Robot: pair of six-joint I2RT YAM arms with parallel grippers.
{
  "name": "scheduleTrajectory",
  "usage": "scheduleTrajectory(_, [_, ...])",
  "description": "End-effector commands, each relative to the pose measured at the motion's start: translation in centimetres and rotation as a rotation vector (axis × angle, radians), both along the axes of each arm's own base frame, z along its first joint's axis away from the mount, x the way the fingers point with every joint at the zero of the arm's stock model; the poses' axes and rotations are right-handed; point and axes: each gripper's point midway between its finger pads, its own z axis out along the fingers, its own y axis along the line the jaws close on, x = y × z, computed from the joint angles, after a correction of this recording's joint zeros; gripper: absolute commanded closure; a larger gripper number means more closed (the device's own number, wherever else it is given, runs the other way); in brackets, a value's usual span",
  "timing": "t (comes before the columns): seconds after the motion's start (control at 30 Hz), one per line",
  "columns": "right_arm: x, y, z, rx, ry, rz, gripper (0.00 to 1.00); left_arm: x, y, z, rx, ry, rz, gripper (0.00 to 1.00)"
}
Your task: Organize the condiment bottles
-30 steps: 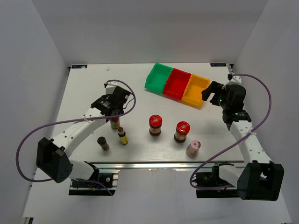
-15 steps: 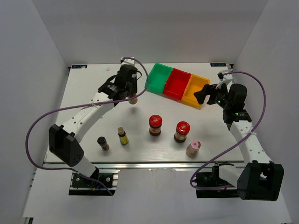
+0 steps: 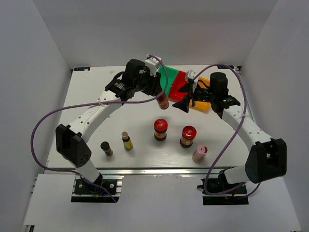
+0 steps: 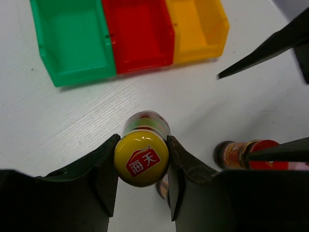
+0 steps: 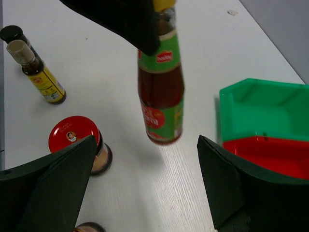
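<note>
Carrying a bottle: the left jaws are clamped on a yellow-capped sauce bottle at its cap. The bottle hangs slightly tilted just in front of the green bin, apparently clear of the tabletop. The right jaws stand wide apart and hold nothing. They sit to the right of the green bin, in front of the red bin, and point at the bottle.

Step in hand, as I read it: moving this bottle toward the bins, or passing it across to the right arm. I cannot tell which. A pass calls for the right jaws to close on the bottle's body below the left grip before the left lets go. A drop-off calls for lifting over the green bin's front wall and lowering gently.

View notes:
- Left wrist: only this view shows the cap's red logo and both jaws pressed against the cap's sides. The yellow bin is partly in sight.
- Right wrist: only this view shows the green label and the gap under the bottle's base.
- Top: only this view shows the whole set. The red-lidded jars, tan-capped bottle, black-capped shaker and pink-capped bottle all stand well in front of the green bin.
</note>
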Motion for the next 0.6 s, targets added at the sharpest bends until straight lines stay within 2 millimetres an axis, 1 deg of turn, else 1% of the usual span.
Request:
scheduleTrajectory(0.0, [0.5, 2.1, 1.5, -0.018, -0.105, 0.063, 0.11, 0.1, -2.7, 8.1, -0.169, -0.186, -0.125, 1.0])
scheduleTrajectory(0.03, [0.5, 2.5, 1.6, -0.015, -0.108, 0.072, 0.11, 0.1, -2.9, 8.2, -0.173, -0.184, -0.13, 1.0])
scheduleTrajectory(0.07, [1.4, 2.7, 2.0, 0.0, -0.136, 0.067, 0.11, 0.1, -3.1, 8.1, -0.178, -0.181, -0.139, 1.0])
scheduleTrajectory(0.17, [2.5, 3.2, 2.0, 0.025, -0.127, 0.053, 0.11, 0.0, -3.4, 8.3, -0.194, -0.18, -0.15, 1.0])
scheduleTrajectory(0.23, [3.0, 3.7, 2.4, 0.04, -0.149, 0.055, 0.11, -0.1, -3.6, 8.3, -0.196, -0.176, -0.169, 1.0])
scheduleTrajectory(0.27, [3.4, 3.9, 2.3, 0.04, -0.147, 0.052, 0.11, -0.2, -3.7, 8.6, -0.201, -0.18, -0.174, 1.0])
scheduleTrajectory(0.3, [3.6, 3.9, 2.5, 0.042, -0.154, 0.049, 0.11, -0.1, -3.7, 8.6, -0.196, -0.18, -0.168, 1.0])
scheduleTrajectory(0.37, [4.3, 3.9, 2.2, 0.033, -0.143, 0.025, 0.11, 0.5, -3.3, 8.9, -0.192, -0.197, -0.13, 1.0])
scheduleTrajectory(0.4, [4.7, 3.7, 2.4, 0.029, -0.148, 0.004, 0.11, 1.6, -2.8, 9.1, -0.185, -0.225, -0.075, 1.0])
scheduleTrajectory(0.47, [5.3, 3.2, 2.7, 0.026, -0.158, -0.058, 0.11, 2.9, -2.3, 9.1, -0.172, -0.251, -0.008, 1.0])
scheduleTrajectory(0.5, [5.4, 2.8, 2.3, 0.02, -0.159, -0.088, 0.1, 4.3, -1.9, 9.1, -0.154, -0.273, 0.049, 1.0])
scheduleTrajectory(0.57, [5.3, 2.2, 3.0, 0.021, -0.189, -0.115, 0.11, 5.7, -1.9, 9.1, -0.137, -0.283, 0.086, 1.0])
